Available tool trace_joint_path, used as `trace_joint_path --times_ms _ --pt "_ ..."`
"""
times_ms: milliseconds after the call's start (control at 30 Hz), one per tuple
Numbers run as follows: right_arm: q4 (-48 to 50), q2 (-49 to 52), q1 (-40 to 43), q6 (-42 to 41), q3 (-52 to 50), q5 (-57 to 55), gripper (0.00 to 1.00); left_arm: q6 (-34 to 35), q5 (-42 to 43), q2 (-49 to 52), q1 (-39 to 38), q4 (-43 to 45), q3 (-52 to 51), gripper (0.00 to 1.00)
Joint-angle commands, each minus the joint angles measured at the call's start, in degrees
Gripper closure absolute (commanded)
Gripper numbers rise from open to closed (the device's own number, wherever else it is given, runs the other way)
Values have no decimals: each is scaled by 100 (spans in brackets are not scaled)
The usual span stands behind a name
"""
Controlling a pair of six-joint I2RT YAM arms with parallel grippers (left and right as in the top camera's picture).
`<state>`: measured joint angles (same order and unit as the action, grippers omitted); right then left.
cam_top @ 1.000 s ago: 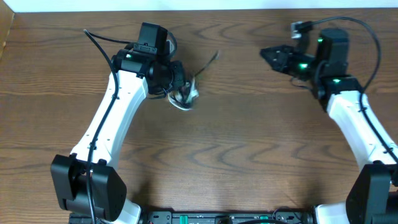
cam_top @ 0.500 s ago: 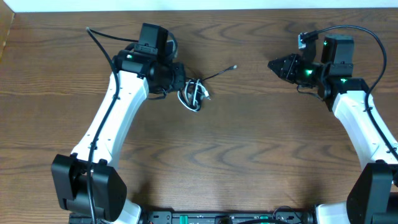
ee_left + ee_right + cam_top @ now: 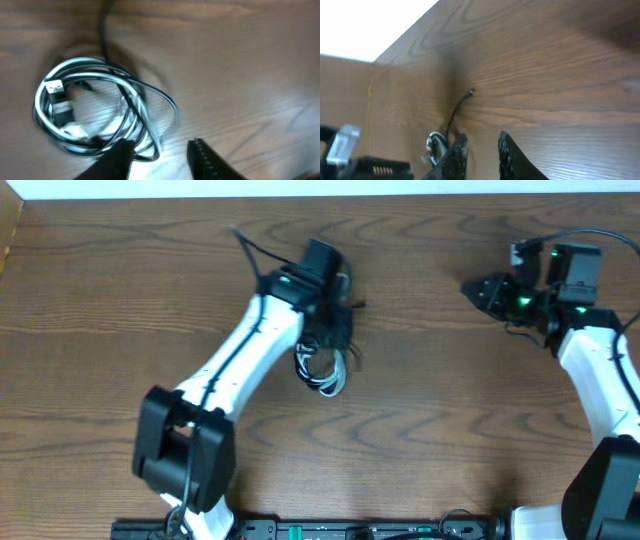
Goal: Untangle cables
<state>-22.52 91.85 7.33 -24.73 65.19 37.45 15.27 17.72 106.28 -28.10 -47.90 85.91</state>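
Cables [image 3: 134,106] are found coiled in one bundle mid-way across the table [image 3: 430,450], black tail [image 3: 459,107] led toward the far edge. Bundle is dropping from left gripper [image 3: 159,145], jaws parted, nothing clasped. Right gripper [image 3: 478,288] is noted well apart, slightly parted, empty.

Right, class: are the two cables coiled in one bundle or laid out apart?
Coiled together: the cables form one ring of black and white loops in the air, dropping from the left gripper, with a black end trailing away.
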Motion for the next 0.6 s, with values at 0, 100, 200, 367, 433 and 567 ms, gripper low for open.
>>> trace_joint_path --times_ms 0,100,200,367,433,567 --pt "-96 -98 168 175 81 0 81 -31 -44 48 -385 179 -31 46" --pt "-129 -98 168 275 81 0 79 -131 -44 13 -507 304 59 36" --pt "-173 -98 151 308 79 -2 74 -129 -42 -118 -422 291 168 34" --pt "-258 -98 96 518 79 -7 70 -125 -17 -376 114 13 168 31" --pt "-278 -98 68 579 79 -79 69 -83 96 -369 431 -197 162 30" --pt "-304 -98 -13 623 79 -319 68 -76 466 -282 1088 -424 -9 30"
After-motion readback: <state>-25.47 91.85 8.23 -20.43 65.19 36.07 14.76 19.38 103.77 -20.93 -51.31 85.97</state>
